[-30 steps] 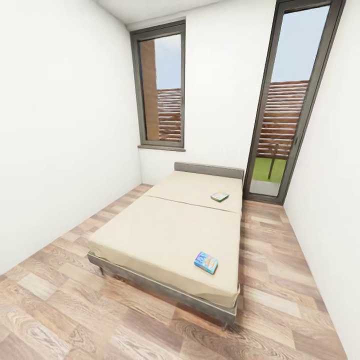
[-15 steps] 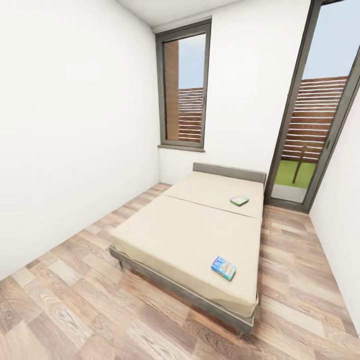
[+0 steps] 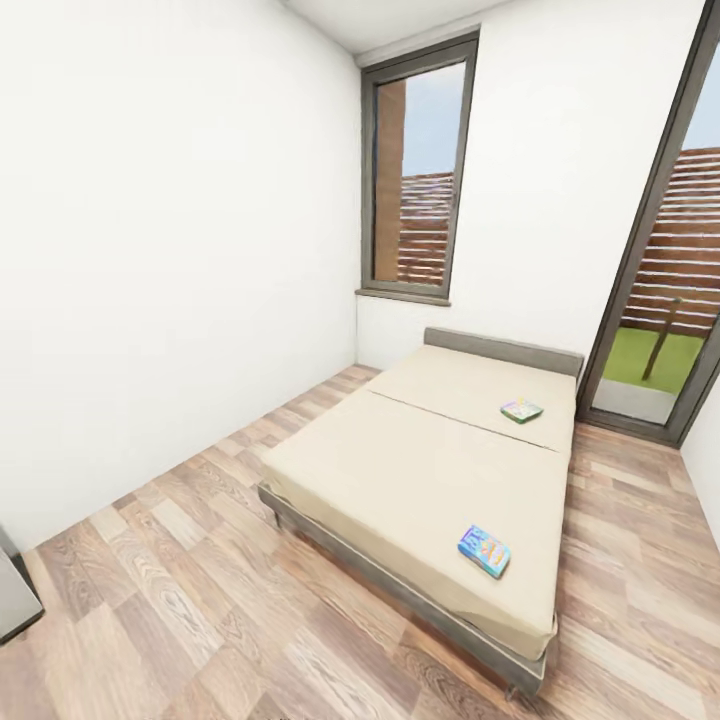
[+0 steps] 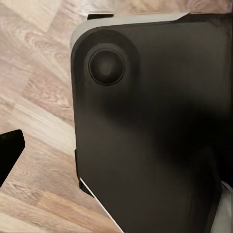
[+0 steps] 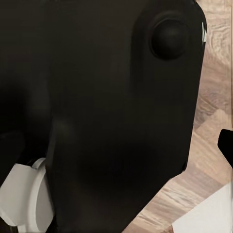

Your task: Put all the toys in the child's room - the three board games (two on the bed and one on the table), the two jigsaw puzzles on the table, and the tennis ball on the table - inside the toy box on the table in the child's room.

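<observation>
Camera swung left, bed [image 3: 420, 480] with two board games [image 3: 484, 551], print unreadable, end effector states indiscernible

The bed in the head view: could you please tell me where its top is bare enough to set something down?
Most of the bed is bare: the whole half toward the white wall, and the middle stretch between the two games. Taken spots are small: the blue game near the foot corner and the green game near the headboard, both along the window-door side.
</observation>
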Available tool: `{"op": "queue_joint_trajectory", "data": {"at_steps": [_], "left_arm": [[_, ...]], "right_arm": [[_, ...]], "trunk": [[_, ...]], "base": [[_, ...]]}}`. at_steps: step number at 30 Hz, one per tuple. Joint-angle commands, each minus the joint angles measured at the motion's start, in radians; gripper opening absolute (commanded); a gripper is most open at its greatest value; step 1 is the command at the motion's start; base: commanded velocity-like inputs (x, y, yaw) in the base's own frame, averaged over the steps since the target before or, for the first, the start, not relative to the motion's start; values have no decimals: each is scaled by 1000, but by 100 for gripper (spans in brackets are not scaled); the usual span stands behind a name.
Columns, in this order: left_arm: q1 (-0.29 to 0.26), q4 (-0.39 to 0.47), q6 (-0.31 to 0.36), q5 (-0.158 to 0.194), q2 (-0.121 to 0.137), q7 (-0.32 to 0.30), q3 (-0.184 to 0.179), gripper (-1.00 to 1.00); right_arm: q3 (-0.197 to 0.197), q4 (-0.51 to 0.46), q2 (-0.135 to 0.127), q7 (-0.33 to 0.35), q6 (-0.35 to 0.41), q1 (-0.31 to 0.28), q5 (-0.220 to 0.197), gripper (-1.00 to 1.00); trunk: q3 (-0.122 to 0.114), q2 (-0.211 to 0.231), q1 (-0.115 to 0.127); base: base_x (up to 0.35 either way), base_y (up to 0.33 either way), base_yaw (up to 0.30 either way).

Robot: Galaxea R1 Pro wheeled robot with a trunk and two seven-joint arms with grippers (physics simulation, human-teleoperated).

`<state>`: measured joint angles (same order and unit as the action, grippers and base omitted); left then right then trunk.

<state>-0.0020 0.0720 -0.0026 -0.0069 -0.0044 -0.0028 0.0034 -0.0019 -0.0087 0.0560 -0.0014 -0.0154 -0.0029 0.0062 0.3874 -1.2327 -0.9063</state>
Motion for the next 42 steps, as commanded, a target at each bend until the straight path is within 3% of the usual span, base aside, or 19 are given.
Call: {"op": "queue_joint_trajectory", "data": {"at_steps": [1,9,14,22,34,38,42], "left_arm": [[0,8,1,-1,0,0,1,100],[-7,50,12,-1,11,1,1,100],[-33,56,11,3,31,2,5,100],[-90,57,13,7,55,9,7,100],[-177,56,15,16,70,106,12,100],[-216,57,28,37,71,122,20,100],[-276,57,80,54,78,127,28,100]], "right_arm": [[-1,-5,0,0,-2,-1,-1,100],[-9,-74,-4,1,-47,-2,-7,100],[-7,-77,-20,0,-102,0,-4,100],[-3,-77,-49,0,-124,1,-1,100],[-13,-88,-49,-2,-120,-1,-11,100],[-14,-117,-39,-9,-94,-44,-13,100],[-14,-153,-34,-29,5,-135,-14,100]], "trunk": [[-2,7,4],[-26,63,35],[-42,98,54],[-67,154,84],[-104,238,130],[-117,266,146],[-129,294,161]], "base": [[0,0,195],[0,0,58],[0,0,8],[0,0,1],[0,0,0],[0,0,0],[0,0,0]]}}
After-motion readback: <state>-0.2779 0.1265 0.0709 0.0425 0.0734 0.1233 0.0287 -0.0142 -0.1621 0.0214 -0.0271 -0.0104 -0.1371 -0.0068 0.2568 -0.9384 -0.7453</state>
